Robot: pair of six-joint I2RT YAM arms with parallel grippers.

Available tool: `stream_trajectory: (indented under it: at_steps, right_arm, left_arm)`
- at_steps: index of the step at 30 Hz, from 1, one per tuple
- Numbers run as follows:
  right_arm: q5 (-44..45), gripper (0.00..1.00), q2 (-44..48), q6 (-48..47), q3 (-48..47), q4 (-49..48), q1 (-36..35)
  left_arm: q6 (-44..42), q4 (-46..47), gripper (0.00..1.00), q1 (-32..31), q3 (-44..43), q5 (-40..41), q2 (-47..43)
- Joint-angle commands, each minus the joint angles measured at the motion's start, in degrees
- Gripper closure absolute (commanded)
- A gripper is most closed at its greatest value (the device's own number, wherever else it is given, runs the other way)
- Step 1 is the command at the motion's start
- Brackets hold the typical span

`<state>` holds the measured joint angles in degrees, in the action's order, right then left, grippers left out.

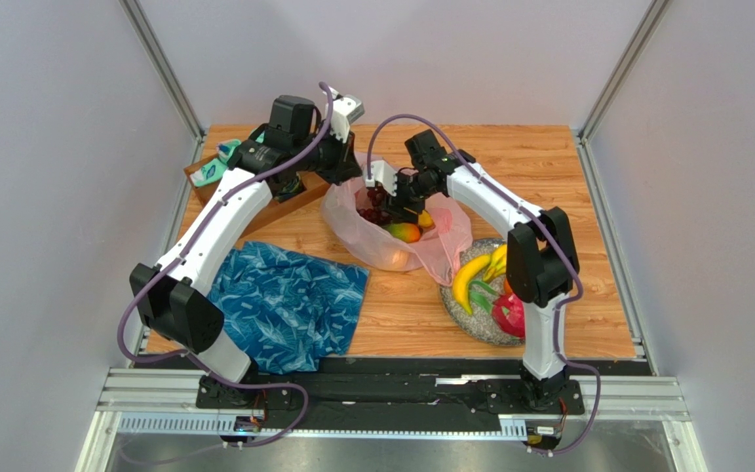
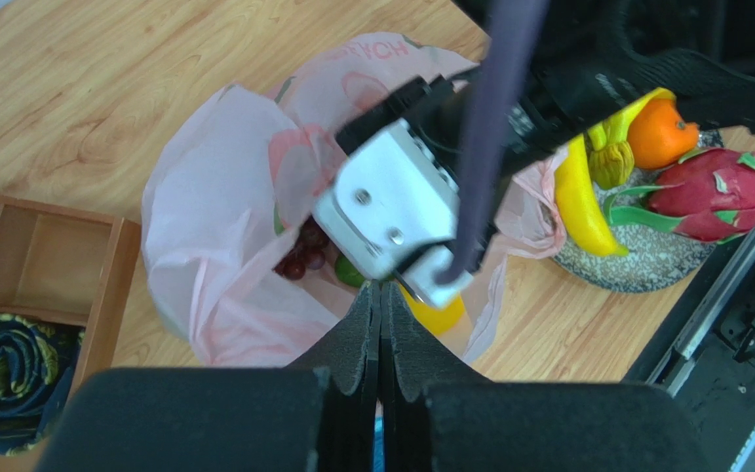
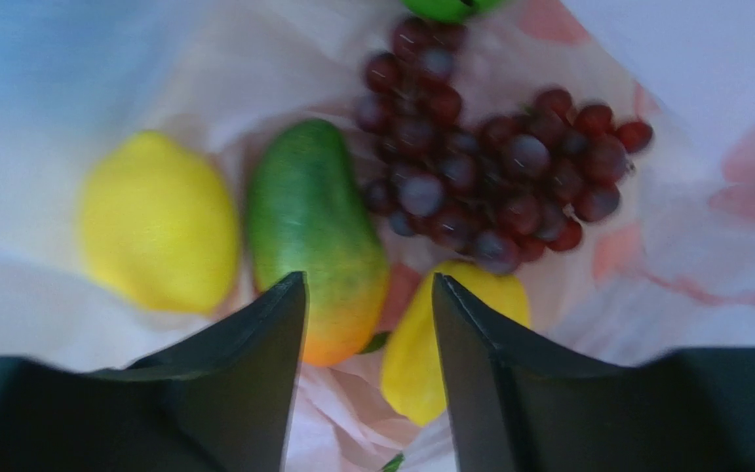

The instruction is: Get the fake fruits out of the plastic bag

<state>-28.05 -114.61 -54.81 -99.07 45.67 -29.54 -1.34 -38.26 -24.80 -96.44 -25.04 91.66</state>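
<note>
The pale-pink plastic bag point(image 1: 352, 221) stands open mid-table. My left gripper point(image 1: 350, 169) is at its far-left rim, jaws shut point(image 2: 379, 290), apparently pinching the bag's film point(image 2: 224, 197). My right gripper point(image 1: 388, 208) is down inside the bag, open and empty point(image 3: 370, 285), just above a mango point(image 3: 313, 236) and a yellow pepper point(image 3: 421, 364). A lemon point(image 3: 160, 221), dark grapes point(image 3: 490, 177) and a green fruit point(image 3: 445, 8) also lie in the bag. Bananas point(image 1: 475, 273), a dragon fruit point(image 1: 507, 313) and an orange point(image 2: 659, 133) lie on the plate.
A speckled plate point(image 1: 470, 320) sits right of the bag, close to the right arm. A blue leaf-patterned cloth point(image 1: 288, 305) lies at the front left. A wooden divided box point(image 1: 283, 192) with a rolled cloth point(image 1: 216, 162) stands at the back left, under the left arm.
</note>
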Motion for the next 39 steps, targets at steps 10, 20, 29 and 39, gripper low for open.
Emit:
stream_trajectory:
  at_steps: [10, 20, 29, 39]
  right_arm:
    - [16.09, 0.12, -15.37, -7.59, -13.86, -1.05, 4.49]
    - [13.13, 0.47, -14.61, -6.37, -19.07, 5.92, 5.28]
    - [-17.37, 0.44, 8.32, 7.59, -9.32, 5.57, 10.37]
    - [-20.84, 0.50, 26.68, 2.79, 10.33, 20.22, 12.05]
  left_arm:
    - [-1.29, -0.67, 1.00, 0.10, -0.41, -3.35, -2.10]
    - [-1.82, -0.68, 1.00, 0.10, -0.94, -2.65, -1.40]
    - [1.08, 1.34, 1.00, 0.54, -1.29, 3.15, 2.02]
    - [3.89, 2.23, 1.00, 0.89, -5.51, 3.06, 6.43]
